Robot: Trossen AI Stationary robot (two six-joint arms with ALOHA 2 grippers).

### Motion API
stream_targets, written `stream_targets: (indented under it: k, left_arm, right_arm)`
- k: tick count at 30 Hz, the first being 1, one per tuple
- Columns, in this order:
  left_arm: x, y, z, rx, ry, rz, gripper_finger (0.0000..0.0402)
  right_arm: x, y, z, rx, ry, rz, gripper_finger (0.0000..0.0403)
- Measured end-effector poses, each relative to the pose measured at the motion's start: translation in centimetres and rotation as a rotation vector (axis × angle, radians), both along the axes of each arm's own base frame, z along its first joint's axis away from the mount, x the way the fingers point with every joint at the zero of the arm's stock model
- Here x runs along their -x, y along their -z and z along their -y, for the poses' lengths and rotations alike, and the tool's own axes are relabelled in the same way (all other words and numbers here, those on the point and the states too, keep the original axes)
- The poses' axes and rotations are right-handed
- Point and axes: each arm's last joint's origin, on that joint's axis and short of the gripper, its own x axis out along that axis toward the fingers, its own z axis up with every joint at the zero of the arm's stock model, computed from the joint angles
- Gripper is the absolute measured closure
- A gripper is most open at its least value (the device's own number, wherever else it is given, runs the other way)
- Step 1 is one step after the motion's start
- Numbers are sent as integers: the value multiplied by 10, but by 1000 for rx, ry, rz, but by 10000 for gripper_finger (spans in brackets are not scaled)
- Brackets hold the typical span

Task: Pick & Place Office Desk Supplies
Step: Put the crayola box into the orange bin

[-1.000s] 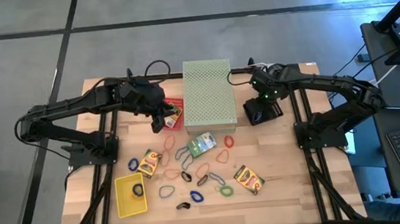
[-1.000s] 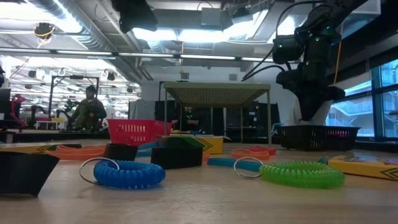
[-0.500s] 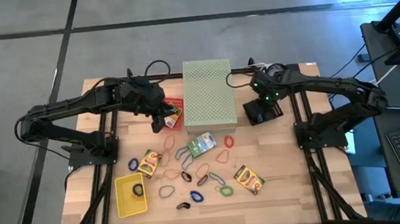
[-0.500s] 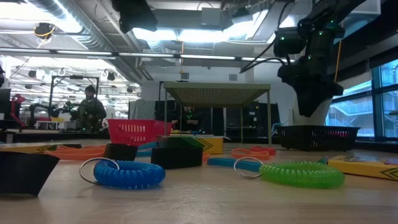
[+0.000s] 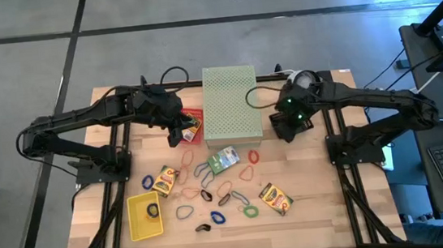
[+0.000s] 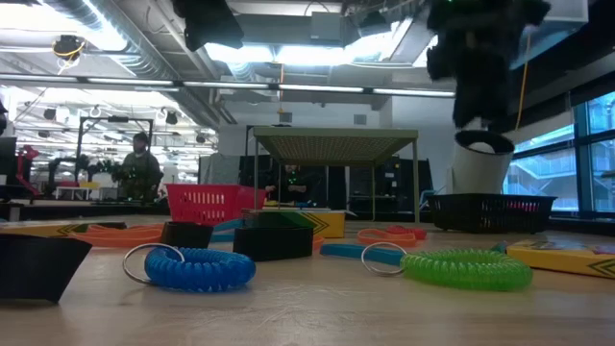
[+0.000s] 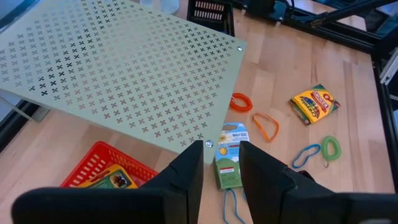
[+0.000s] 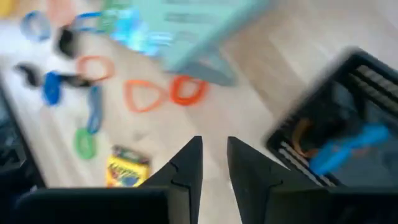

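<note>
Biggest thing on my wooden table [image 5: 327, 203] is the pale green perforated box [image 5: 231, 103], sitting at the far middle with my two arms bent in toward it from either side. From above it looks like a solid slab, but the low view shows it's really a top on thin legs [image 6: 334, 144] with open space under it.

Left of it is a red basket [image 5: 193, 115], and my left wrist view shows a yellow-and-green card box lying inside [image 7: 111, 180], which the overhead shot barely gives away. On the box's right is a black basket [image 8: 339, 140]; only my right wrist view looks into it, where something blue and something orange lie, too blurry to name.

My left claw [image 5: 183, 132] hangs over the red basket's near edge, fingers [image 7: 186, 177] a narrow gap apart, nothing between them. My right claw [image 5: 285, 127] hovers just off the big box's right side by the black basket, fingers [image 8: 186, 165] also slightly parted and empty.

The supplies lie scattered on the near half: card boxes [image 5: 275, 198] with Crayola-style print, a yellow tray [image 5: 144, 216], a green-labelled card [image 7: 230, 155] with writing too small to read, and coil loops in blue [image 6: 197, 267], green [image 6: 466, 268] and orange [image 7: 265, 125].
</note>
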Motion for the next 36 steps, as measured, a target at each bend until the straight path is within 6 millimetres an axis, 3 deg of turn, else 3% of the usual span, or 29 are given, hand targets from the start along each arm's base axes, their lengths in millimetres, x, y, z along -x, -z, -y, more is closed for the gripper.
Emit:
stream_targets:
  k: [4,8,11,21,28,36]
  left_arm:
    - [0,0,0,1,0,0,304]
    - [0,0,0,-3,3,-1,304]
    - [0,0,0,-14,11,-2,304]
    - [0,0,0,-37,19,-5,304]
    - [0,0,0,-44,24,-6,304]
    - [0,0,0,-39,34,-6,304]
  right_arm:
    - [-11,-21,-22,36,-141,80,340]
    - [-14,-20,-42,30,-231,67,349]
    - [-19,-9,-58,22,-301,24,352]
    - [-62,38,-103,8,-447,-39,352]
    - [-75,73,-133,15,-536,-123,352]
    - [-79,93,-141,108,-501,-192,352]
